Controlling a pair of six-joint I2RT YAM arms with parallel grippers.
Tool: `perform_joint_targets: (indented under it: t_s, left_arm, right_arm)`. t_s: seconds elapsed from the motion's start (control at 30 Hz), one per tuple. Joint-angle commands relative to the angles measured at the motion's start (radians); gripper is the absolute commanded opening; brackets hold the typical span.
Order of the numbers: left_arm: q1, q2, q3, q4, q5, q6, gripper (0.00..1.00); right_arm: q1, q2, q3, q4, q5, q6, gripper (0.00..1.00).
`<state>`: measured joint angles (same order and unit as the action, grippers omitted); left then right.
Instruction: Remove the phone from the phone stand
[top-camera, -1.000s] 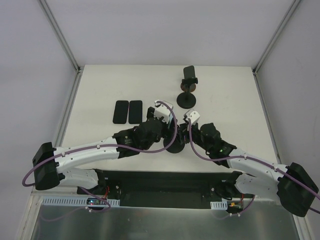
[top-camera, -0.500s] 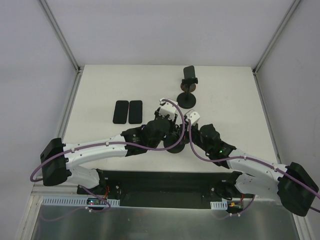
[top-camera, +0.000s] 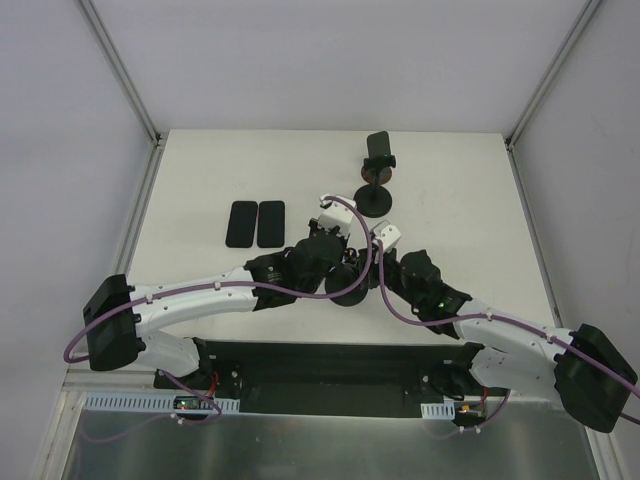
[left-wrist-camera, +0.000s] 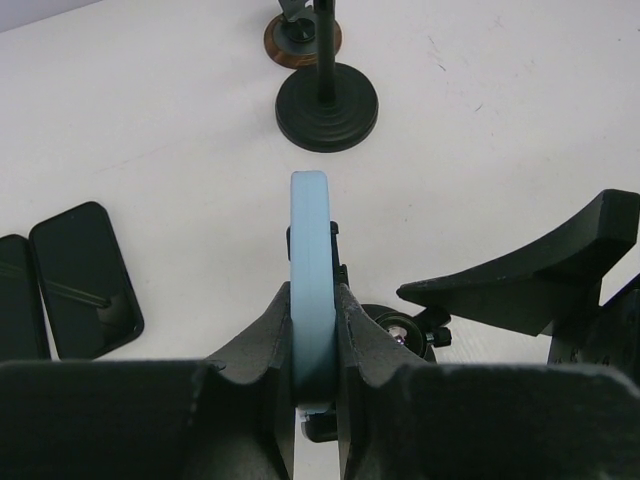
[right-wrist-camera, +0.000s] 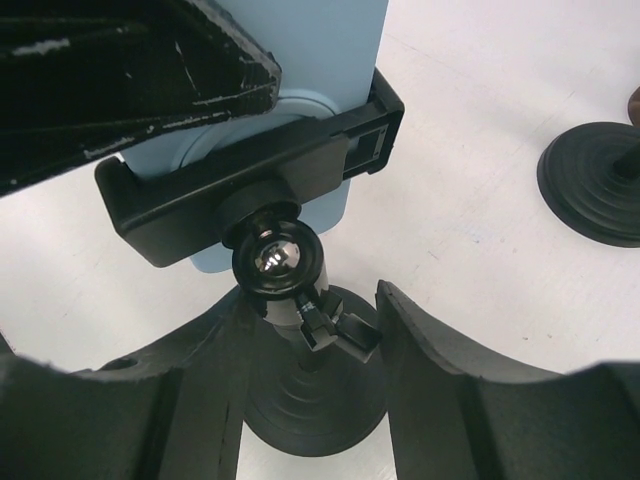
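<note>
The white desk (top-camera: 450, 200) carries three stands. A far one (top-camera: 375, 197) holds a dark phone at the back, well apart from my work, and a pair of dark phones (top-camera: 270, 223) lies flat to the left.

Both arms meet over the near phone stand (right-wrist-camera: 310, 405), which sits between them close to the bases. The left arm reaches it from the left and above, the right arm from low on the right.

The light-blue phone (left-wrist-camera: 311, 250) is in that stand's cradle (right-wrist-camera: 235, 185). It is set on edge, its long axis running up and away from the left wrist.

The left gripper (left-wrist-camera: 313, 310) is clamped on the phone's two flat faces just above the cradle, so this arm has the phone. The right gripper (right-wrist-camera: 315, 292) straddles the stem under the ball joint (right-wrist-camera: 275, 262) with its fingers apart. I cannot tell whether they press on the base.

I judge that the coming move turns on the cradle's arms, which pinch the phone across its width. I would draw it out along its long axis, up and away from the cradle, while the right arm steadies the stand.
</note>
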<state>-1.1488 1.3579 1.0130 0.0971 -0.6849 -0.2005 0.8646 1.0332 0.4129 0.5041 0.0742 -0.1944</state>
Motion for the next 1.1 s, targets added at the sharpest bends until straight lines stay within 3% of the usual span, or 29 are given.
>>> perform_joint_targets:
  t_s: [0.0, 0.27, 0.6, 0.73, 0.77, 0.8, 0.83, 0.87, 0.93, 1.07]
  left_arm:
    - [0.017, 0.012, 0.021, 0.013, 0.056, -0.011, 0.0]
    - [0.017, 0.003, 0.009, 0.027, 0.151, 0.016, 0.0]
    - [0.017, -0.014, -0.01, 0.038, 0.235, 0.013, 0.0]
    - [0.017, -0.016, -0.016, 0.039, 0.24, 0.004, 0.0]
    - [0.017, -0.014, -0.017, 0.039, 0.236, 0.001, 0.0]
    - [0.017, -0.016, -0.02, 0.041, 0.229, -0.002, 0.04]
    - [0.017, -0.016, -0.028, 0.047, 0.222, -0.005, 0.14]
    - [0.017, -0.017, -0.034, 0.052, 0.208, -0.01, 0.18]
    - [0.015, -0.022, -0.054, 0.076, 0.19, -0.016, 0.27]
    - [0.026, -0.026, -0.085, 0.131, 0.171, -0.017, 0.28]
  right_arm:
    - [-0.001, -0.004, -0.014, 0.073, -0.004, 0.039, 0.35]
    - [0.001, 0.01, 0.004, 0.073, 0.007, 0.0, 0.61]
    - [-0.003, 0.05, 0.026, 0.109, -0.014, -0.01, 0.64]
    - [-0.003, 0.065, 0.033, 0.114, -0.042, -0.019, 0.51]
    - [-0.003, 0.065, 0.032, 0.114, -0.053, -0.023, 0.36]
    - [-0.004, 0.065, 0.03, 0.114, -0.053, -0.027, 0.28]
    - [-0.004, 0.064, 0.03, 0.116, -0.057, -0.027, 0.2]
    - [-0.003, 0.062, 0.029, 0.114, -0.062, -0.033, 0.05]
    - [-0.003, 0.061, 0.029, 0.114, -0.065, -0.034, 0.01]
    - [-0.003, 0.07, 0.03, 0.114, -0.104, -0.034, 0.01]
